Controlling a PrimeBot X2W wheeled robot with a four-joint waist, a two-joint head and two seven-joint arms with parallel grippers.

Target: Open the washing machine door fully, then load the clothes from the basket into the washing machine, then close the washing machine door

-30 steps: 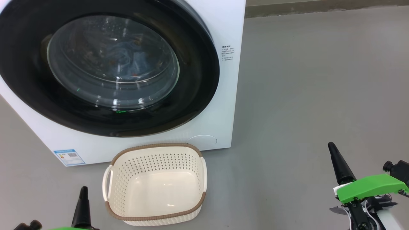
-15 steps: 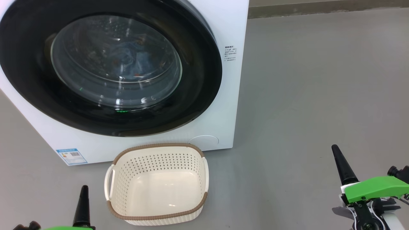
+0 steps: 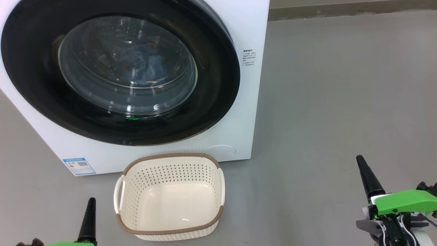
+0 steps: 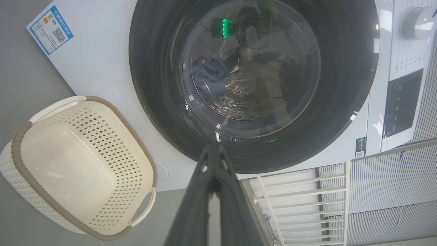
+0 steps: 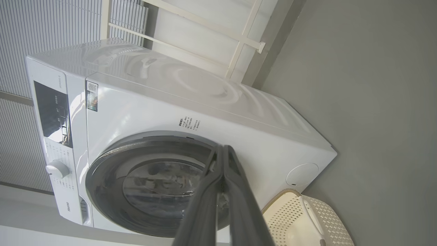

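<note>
Glossy black round washing machine door (image 3: pixel 102 85) sits shut, blue clothes (image 3: pixel 141 63) behind its glass, ahead of the nearer left gripper (image 4: pixel 213 153); both it and the right gripper (image 5: pixel 222 152) are pinched closed, empty.

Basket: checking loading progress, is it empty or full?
Empty: the basket has a bare floor; the clothes show behind the washing machine door.

The grey floor (image 3: pixel 324 102) carries a big white washing machine (image 3: pixel 251 30) and, just before it, a cream perforated basket (image 3: pixel 170 155).
</note>
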